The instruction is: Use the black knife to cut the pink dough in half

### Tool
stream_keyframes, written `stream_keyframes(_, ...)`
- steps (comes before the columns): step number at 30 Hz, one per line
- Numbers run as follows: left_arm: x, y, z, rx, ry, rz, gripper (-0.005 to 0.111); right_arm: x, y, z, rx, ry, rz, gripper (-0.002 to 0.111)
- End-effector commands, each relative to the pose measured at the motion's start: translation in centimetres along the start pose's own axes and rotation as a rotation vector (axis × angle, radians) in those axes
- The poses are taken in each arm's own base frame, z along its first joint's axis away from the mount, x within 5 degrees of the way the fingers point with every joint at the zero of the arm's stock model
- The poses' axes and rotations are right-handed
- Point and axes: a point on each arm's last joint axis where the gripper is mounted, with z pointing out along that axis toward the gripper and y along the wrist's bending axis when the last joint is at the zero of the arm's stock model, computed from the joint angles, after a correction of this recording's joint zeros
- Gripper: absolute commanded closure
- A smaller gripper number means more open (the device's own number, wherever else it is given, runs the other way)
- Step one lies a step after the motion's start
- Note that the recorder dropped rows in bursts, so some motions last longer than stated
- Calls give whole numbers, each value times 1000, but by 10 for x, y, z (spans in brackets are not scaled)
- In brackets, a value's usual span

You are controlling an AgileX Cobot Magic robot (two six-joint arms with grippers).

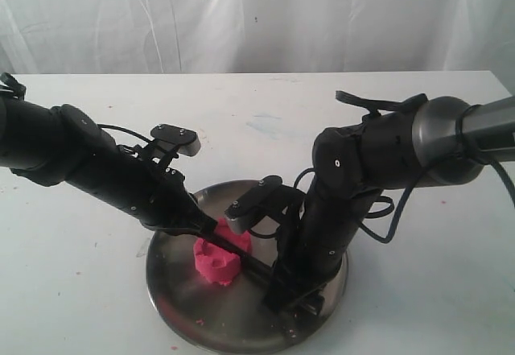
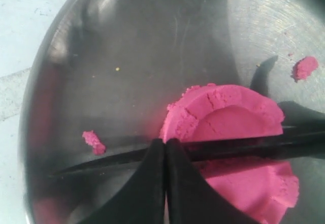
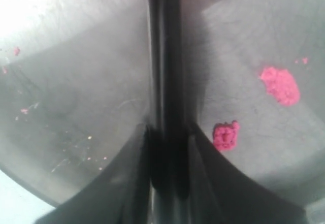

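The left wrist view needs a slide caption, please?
Black knife pressed across pink dough on a metal plate.

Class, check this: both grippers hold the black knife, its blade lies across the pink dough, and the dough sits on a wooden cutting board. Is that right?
One thing is wrong: the pink dough sits on a round metal plate, not a wooden board, as the left wrist view shows. The rest stands: the black knife lies across it, held by the left gripper and right gripper.
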Motion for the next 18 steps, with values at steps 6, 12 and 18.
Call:
stream_keyframes(6,-3,-3,-3,9,-7,13,107,-3,-1,-3,9,5,-22,108)
stream_keyframes(12,-5,-5,-8,8,-21,19,107,-2,-1,-3,9,17,-23,108)
stream_keyframes(18,-11,-8,-21,-9,-61,44,107,-2,-1,-3,11,20,-4,108)
